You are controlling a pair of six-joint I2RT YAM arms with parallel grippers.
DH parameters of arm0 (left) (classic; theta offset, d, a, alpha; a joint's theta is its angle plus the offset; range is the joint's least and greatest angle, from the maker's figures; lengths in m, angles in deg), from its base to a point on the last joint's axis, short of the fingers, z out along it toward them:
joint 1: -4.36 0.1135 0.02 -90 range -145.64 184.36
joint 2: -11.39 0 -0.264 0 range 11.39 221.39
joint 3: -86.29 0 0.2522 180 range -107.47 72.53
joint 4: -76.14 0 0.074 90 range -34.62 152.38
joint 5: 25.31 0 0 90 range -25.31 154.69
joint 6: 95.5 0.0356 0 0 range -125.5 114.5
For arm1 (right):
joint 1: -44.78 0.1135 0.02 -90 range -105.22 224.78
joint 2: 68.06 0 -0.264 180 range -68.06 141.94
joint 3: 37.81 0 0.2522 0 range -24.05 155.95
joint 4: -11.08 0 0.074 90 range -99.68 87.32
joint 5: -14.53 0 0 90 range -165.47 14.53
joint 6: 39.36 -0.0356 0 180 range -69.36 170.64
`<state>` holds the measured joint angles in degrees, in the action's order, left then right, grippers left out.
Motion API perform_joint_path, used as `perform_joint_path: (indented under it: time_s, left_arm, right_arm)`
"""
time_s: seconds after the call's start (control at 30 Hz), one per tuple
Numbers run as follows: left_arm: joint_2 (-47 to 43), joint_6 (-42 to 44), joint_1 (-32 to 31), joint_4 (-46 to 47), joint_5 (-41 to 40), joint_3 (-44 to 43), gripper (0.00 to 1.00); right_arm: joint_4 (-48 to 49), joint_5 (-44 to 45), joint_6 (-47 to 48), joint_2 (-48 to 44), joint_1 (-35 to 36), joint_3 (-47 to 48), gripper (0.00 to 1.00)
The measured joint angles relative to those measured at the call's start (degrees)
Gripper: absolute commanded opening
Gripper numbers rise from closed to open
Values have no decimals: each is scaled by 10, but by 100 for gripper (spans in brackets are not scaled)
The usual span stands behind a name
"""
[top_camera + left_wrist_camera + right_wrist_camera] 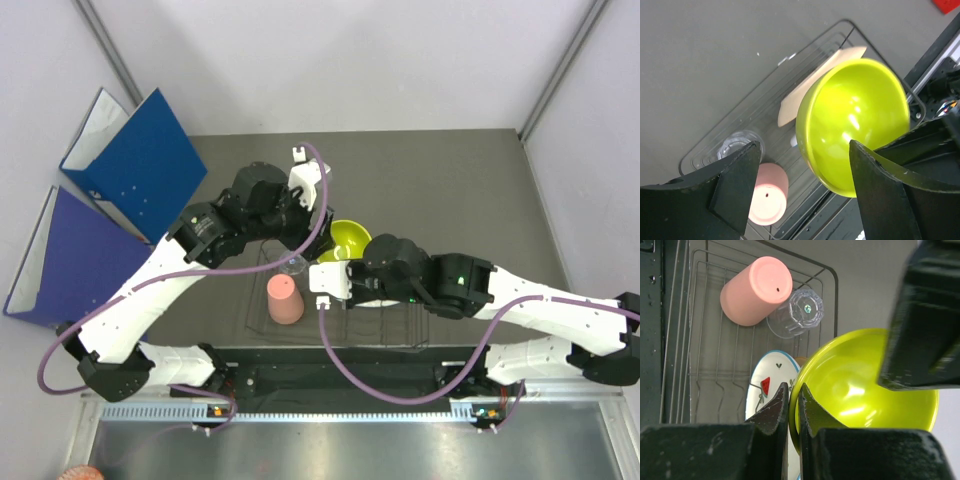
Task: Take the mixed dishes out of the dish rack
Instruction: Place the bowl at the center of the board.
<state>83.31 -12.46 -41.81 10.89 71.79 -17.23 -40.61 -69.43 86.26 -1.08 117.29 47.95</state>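
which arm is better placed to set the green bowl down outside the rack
Right. The right gripper is shut on the lime-green bowl at its rim, over the dish rack. The left gripper is open, only facing the bowl, holding nothing.

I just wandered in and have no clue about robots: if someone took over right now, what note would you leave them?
Left pincer: open, next to the lime-green bowl, not gripping it.
Right pincer: shut on the bowl's rim.
In the dish rack: pink cup upside down, glass tumbler, watermelon plate, tan plate.
Done: bowl gripped.
To do: set the bowl outside the rack, then the other four.
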Motion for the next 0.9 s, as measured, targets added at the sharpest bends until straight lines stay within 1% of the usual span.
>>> perform_joint_path:
  time_s: [0.07, 0.17, 0.2, 0.27, 0.3, 0.33, 0.4, 0.43, 0.6, 0.67, 0.77, 0.83, 0.9]
  left_arm:
    - [-2, 0, 0, 0, 0, 14, 75]
    - [-2, -1, 0, 0, -1, 30, 65]
    - [-2, -1, 0, 0, -1, 32, 55]
    - [-2, -4, 0, 2, 0, 36, 46]
    - [-2, -5, 0, 6, 2, 37, 39]
    - [-2, -5, -1, 9, 5, 37, 29]
    - [-2, -8, -3, 16, 9, 37, 17]
    - [-1, -12, -3, 21, 6, 37, 0]
    - [20, -49, -1, 48, -16, 37, 0]
    - [26, -50, -1, 49, -15, 37, 0]
    - [27, -50, -1, 50, -15, 37, 0]
    - [28, -50, -1, 52, -15, 37, 0]
    - [30, -49, -1, 55, -12, 37, 0]
  right_arm:
    - [4, -2, 1, 0, -1, 1, 0]
    - [7, -2, 2, 0, -1, 1, 0]
    - [7, -3, 2, 0, -2, 1, 0]
    - [7, -6, 2, 0, -3, 1, 0]
    - [8, -8, 2, 0, -3, 1, 0]
    - [8, -8, 2, 0, -3, 1, 0]
    - [10, -10, 2, 0, -3, 1, 0]
    - [12, -9, 2, 0, -3, 1, 0]
    - [30, -1, 2, 0, -3, 0, 0]
    - [27, 3, 0, 0, -3, -1, 6]
    - [32, 7, -4, -3, -3, -5, 10]
    - [40, 9, -8, -7, -3, -12, 10]
    - [47, 10, -9, -13, -3, -19, 19]
